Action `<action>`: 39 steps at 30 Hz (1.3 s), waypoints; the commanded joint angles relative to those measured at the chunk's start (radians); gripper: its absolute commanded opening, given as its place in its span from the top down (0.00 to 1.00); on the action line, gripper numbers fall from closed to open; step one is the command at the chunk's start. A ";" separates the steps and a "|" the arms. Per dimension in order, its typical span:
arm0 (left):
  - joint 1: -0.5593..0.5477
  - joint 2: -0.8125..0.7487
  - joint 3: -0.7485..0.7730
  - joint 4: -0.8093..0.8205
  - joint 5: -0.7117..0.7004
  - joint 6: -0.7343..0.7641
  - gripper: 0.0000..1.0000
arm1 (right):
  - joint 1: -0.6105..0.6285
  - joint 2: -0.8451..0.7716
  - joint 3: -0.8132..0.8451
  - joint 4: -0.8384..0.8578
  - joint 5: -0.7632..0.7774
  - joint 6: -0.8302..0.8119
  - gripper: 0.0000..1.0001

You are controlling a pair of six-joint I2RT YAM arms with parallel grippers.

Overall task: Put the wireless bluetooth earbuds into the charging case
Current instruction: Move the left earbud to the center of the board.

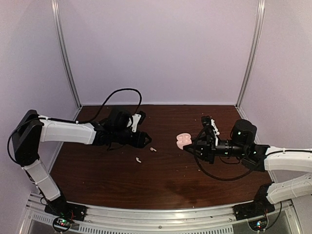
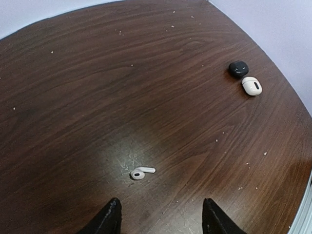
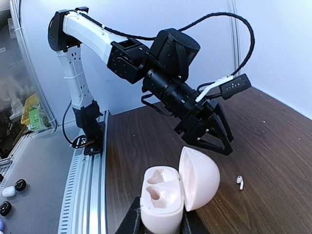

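Right gripper (image 3: 160,222) clamps an open pale-pink charging case (image 3: 197,178); left of it, left gripper (image 2: 161,214), fingers apart, hovers near a white stemmed earbud (image 2: 142,172).

White arm links (image 1: 66,131), black joints (image 1: 243,130), black cables (image 1: 122,89)

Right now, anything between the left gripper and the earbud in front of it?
Nothing visible. The earbud lies on the table just ahead of the open left gripper. A black piece and a white piece sit far off to one side, clear of the path.
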 commanded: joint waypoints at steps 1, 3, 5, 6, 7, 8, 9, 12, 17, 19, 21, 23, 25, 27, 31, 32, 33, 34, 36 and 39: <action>0.004 0.048 0.038 0.003 -0.030 -0.096 0.41 | -0.002 -0.036 -0.028 0.061 0.002 -0.012 0.95; 0.004 0.067 0.042 0.003 -0.036 -0.119 0.41 | -0.001 -0.038 -0.029 0.061 -0.002 -0.016 0.95; 0.004 0.091 0.052 0.002 -0.036 -0.139 0.40 | 0.000 -0.037 -0.030 0.062 0.000 -0.019 0.95; 0.004 0.104 0.058 0.001 -0.032 -0.147 0.39 | 0.000 -0.035 -0.033 0.063 -0.002 -0.020 0.95; 0.004 0.118 0.066 0.000 -0.028 -0.152 0.39 | 0.001 -0.034 -0.033 0.064 -0.002 -0.021 0.95; 0.004 0.133 0.073 -0.002 -0.026 -0.158 0.38 | 0.003 -0.032 -0.033 0.065 -0.003 -0.022 0.95; 0.005 0.147 0.078 -0.002 -0.026 -0.161 0.38 | 0.004 -0.034 -0.033 0.066 -0.003 -0.024 0.95; 0.013 0.174 0.090 0.006 -0.015 -0.177 0.38 | 0.009 -0.038 -0.040 0.073 0.000 -0.029 0.95; 0.017 0.221 0.118 0.013 0.003 -0.182 0.38 | 0.014 -0.038 -0.039 0.059 0.009 -0.036 0.96; 0.017 0.238 0.132 0.013 0.011 -0.176 0.38 | 0.016 -0.037 -0.037 0.058 0.012 -0.036 0.96; 0.016 0.253 0.142 0.015 0.021 -0.172 0.38 | 0.016 -0.032 -0.035 0.055 0.012 -0.036 0.96; 0.016 0.268 0.151 0.012 0.027 -0.171 0.39 | 0.016 -0.028 -0.035 0.052 0.012 -0.036 0.96; 0.017 0.280 0.155 0.009 0.038 -0.171 0.39 | 0.016 -0.029 -0.031 0.043 0.016 -0.038 0.95; 0.016 0.292 0.156 0.009 0.046 -0.171 0.39 | 0.017 -0.028 -0.026 0.032 0.021 -0.040 0.95; 0.016 0.315 0.163 0.008 0.052 -0.169 0.41 | 0.017 -0.026 -0.018 0.019 0.022 -0.042 0.95; 0.016 0.320 0.166 0.008 0.052 -0.166 0.41 | 0.017 -0.026 -0.019 0.018 0.022 -0.043 0.95; 0.016 0.326 0.170 0.008 0.055 -0.163 0.41 | 0.017 -0.026 -0.018 0.018 0.021 -0.042 0.95; 0.017 0.333 0.175 0.006 0.057 -0.159 0.42 | 0.017 -0.025 -0.018 0.018 0.022 -0.042 0.95; 0.017 0.349 0.185 0.006 0.065 -0.155 0.44 | 0.018 -0.024 -0.017 0.017 0.023 -0.042 0.95; 0.016 0.369 0.201 0.006 0.078 -0.142 0.49 | 0.017 -0.021 -0.014 0.012 0.024 -0.042 0.95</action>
